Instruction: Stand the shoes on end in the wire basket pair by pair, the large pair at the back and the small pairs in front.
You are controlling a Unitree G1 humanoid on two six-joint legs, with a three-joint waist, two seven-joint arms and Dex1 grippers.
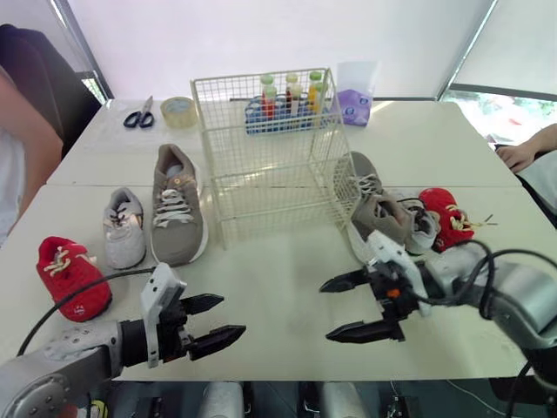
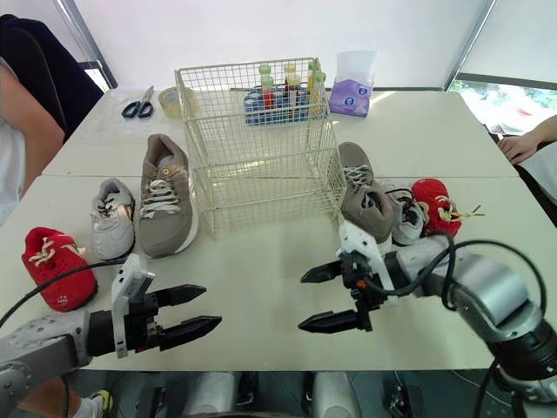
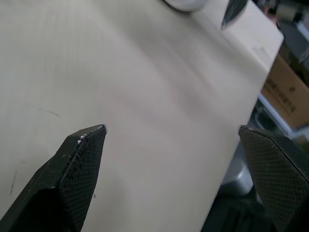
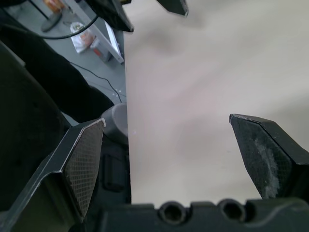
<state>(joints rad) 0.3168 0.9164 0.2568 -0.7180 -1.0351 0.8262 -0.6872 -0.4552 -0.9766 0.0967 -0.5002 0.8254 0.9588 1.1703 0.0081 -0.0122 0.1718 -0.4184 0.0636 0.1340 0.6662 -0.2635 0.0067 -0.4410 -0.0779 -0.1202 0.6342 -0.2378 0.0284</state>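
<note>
Left eye view: L hand point(image 1: 234, 313) & R hand point(image 1: 324, 310) both spread open, empty, over surface point(image 1: 278, 287). Basket point(image 1: 270, 157) beyond, btwn them. 3 shoes point(image 1: 177, 213) beyond L hand, 3 mates point(image 1: 374, 209) just beyond R hand.

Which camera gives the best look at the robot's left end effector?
The right eye view: the left end effector shows whole, fingers open, above the table near its front edge. The left eye view shows much the same. The left wrist view gives its two fingertips close up; the right wrist view catches them from opposite.
</note>
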